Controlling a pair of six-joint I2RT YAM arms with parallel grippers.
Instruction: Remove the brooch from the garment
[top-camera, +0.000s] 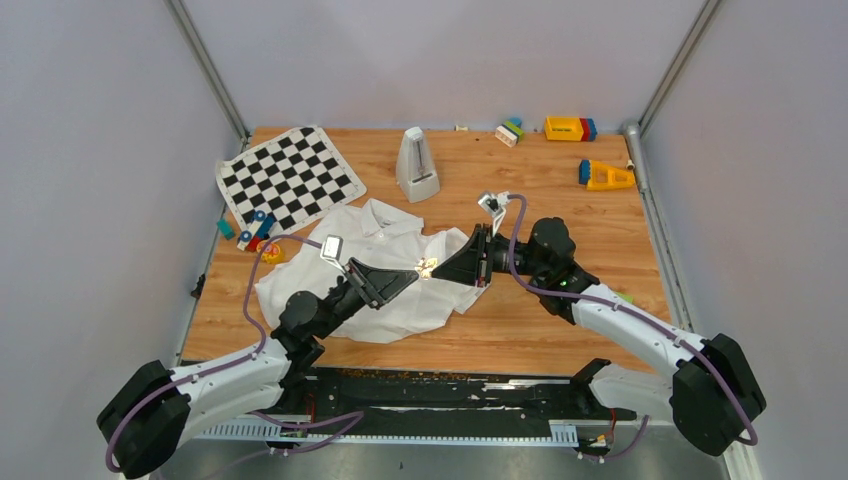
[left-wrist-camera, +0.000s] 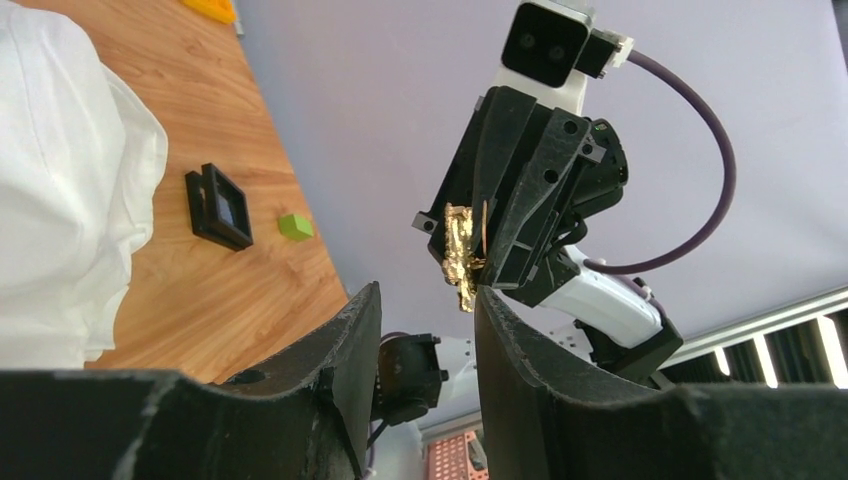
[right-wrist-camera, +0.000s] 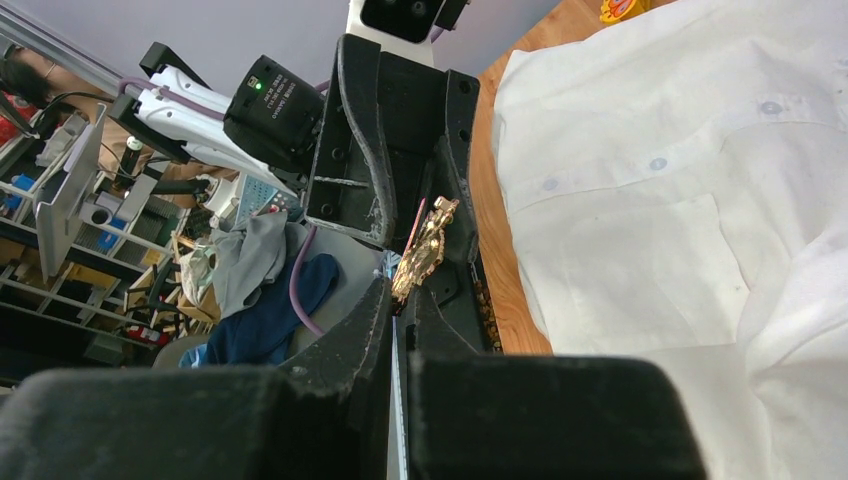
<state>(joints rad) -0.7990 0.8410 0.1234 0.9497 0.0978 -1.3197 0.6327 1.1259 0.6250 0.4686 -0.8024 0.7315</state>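
The brooch (top-camera: 427, 267), a tiny glittering gold ornament, is pinched at the tips of my right gripper (top-camera: 440, 270) and held in the air above the white garment (top-camera: 390, 230), clear of the cloth. In the right wrist view, my right gripper (right-wrist-camera: 402, 298) is shut on the brooch (right-wrist-camera: 425, 250), with the garment (right-wrist-camera: 650, 200) to the right. My left gripper (top-camera: 410, 276) faces it tip to tip. In the left wrist view, my left gripper (left-wrist-camera: 428, 292) is open, and the brooch (left-wrist-camera: 460, 250) hangs just above its right fingertip (left-wrist-camera: 490, 305). The garment (left-wrist-camera: 50, 150) is at the left.
A chequered mat (top-camera: 290, 178) lies at the back left, with small blue pieces (top-camera: 255, 232) beside it. A white metronome-like object (top-camera: 417, 165) stands behind the garment. Toy blocks (top-camera: 570, 128) sit at the back right. A black square box (left-wrist-camera: 218, 207) and a green cube (left-wrist-camera: 294, 226) lie on the wood.
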